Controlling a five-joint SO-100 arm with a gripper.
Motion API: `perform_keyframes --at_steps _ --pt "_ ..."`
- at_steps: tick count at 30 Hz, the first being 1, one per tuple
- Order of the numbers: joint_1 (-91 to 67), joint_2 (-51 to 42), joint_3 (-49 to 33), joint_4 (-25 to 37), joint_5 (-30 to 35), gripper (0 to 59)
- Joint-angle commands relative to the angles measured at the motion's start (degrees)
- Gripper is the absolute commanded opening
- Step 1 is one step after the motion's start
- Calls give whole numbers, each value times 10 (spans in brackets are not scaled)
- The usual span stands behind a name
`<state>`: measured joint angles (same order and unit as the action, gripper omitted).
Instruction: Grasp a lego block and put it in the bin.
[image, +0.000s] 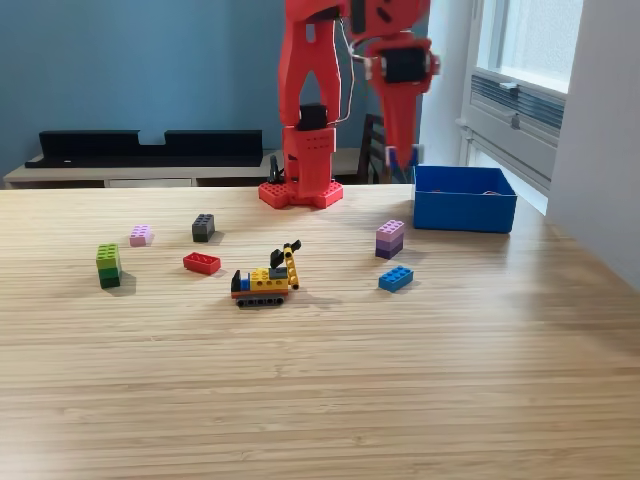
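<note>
Several lego blocks lie on the wooden table (320, 400): a green stack (108, 265), a pink block (140, 235), a dark grey block (203, 227), a red block (201, 263), a purple stack (390, 239) and a blue block (395, 279). The blue bin (464, 197) stands at the exterior view's right, near the table's far edge. My red gripper (400, 158) points down just left of the bin's left wall, above the table. Its tips hold a small blue piece. The bin's floor is hidden behind its front wall.
A small yellow and black lego vehicle (265, 280) sits mid-table. The arm's red base (301, 190) is fixed at the table's far edge. A wall and window ledge (520, 110) run along the right, and a black shelf (150, 148) stands behind the table.
</note>
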<state>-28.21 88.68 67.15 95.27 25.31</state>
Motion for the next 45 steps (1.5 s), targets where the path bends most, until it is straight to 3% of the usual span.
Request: perform_keyframes --at_steps 1,14,24,27,31,33,37,39,42,45 --pt "-159 59 4 8 1 0" --pt "-444 57 47 8 -43 0" --pt "-485 57 55 7 -68 3" --pt "-489 57 62 7 -73 62" --pt "-490 57 71 6 -76 217" --pt "-490 57 74 6 -77 254" --pt "-491 57 75 6 -80 239" --pt "-491 57 75 6 -80 184" --pt "-481 57 72 6 -76 49" --pt "-451 57 70 7 -69 1"
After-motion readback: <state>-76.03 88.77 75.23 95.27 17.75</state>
